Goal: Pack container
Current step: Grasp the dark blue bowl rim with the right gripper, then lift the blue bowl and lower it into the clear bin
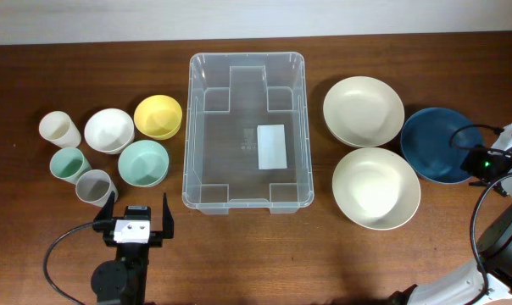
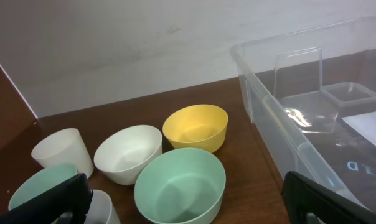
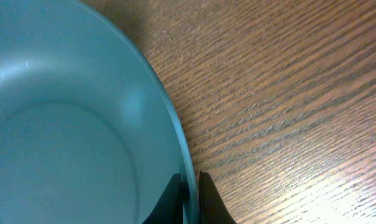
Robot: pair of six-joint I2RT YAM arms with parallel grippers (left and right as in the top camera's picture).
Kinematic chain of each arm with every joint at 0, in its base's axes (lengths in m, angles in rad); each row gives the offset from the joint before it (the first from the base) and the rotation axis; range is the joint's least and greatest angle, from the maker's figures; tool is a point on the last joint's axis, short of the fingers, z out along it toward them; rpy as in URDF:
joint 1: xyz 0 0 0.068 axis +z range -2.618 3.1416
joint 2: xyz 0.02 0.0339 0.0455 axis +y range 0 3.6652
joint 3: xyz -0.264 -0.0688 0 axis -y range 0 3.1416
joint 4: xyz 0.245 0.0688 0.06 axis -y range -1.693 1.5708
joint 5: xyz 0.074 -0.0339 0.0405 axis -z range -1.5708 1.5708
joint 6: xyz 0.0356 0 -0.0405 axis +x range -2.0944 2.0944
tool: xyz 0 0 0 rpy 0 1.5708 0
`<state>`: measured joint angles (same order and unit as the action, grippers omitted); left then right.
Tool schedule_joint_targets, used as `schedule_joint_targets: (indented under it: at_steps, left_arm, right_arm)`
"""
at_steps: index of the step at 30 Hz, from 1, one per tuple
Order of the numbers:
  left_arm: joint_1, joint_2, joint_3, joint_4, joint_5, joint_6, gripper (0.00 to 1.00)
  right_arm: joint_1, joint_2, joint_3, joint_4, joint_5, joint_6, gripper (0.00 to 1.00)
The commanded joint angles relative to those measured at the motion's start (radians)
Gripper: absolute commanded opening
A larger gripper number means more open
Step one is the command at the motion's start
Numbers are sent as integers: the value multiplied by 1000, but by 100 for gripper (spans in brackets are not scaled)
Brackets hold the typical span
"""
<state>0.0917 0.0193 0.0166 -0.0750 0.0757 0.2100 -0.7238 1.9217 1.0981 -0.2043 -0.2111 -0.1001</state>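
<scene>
Leftmost on the wooden table (image 1: 264,254) stood a cluster of small empty vessels, all upright: a cream cup (image 1: 59,129), a mint cup (image 1: 69,163), a grey cup (image 1: 96,187), a white bowl (image 1: 109,130), a yellow bowl (image 1: 158,116) and a mint bowl (image 1: 143,163). At the near edge beside them, the left gripper (image 1: 137,210) hung with its jaws spread fully wide, holding nothing. The container (image 1: 189,127) sat at the table's centre, upright, lidless and empty, with a white label on its floor. To its right lay the far cream bowl (image 1: 363,110) and the near cream bowl (image 1: 375,187), then the dark blue bowl (image 1: 434,140). The right gripper (image 3: 188,186) was pinched tight on that bowl's right rim, one finger inside and one outside.
</scene>
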Motion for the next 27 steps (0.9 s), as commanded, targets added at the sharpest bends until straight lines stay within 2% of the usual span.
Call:
schedule_joint_targets:
  at_steps: [1,7,14,20,27]
  left_arm:
    - [-4,-8,-7,2,11,13,100]
    - [-4,-8,-7,2,11,13,100]
    - [-4,-8,-7,2,11,13,100]
    - [-4,-8,-7,2,11,13,100]
    - [-4,-8,-7,2,11,13,100]
  right_arm:
    - [3,-40,42,-40,39,-14,4]
    - [13,-229,176,-165,20,-14,4]
    - [155,-455,234,-180,21,-15,4]
    - [466,-505,236,-114,22,-15,4]
    - [881,-378,236,97,173,-65,4]
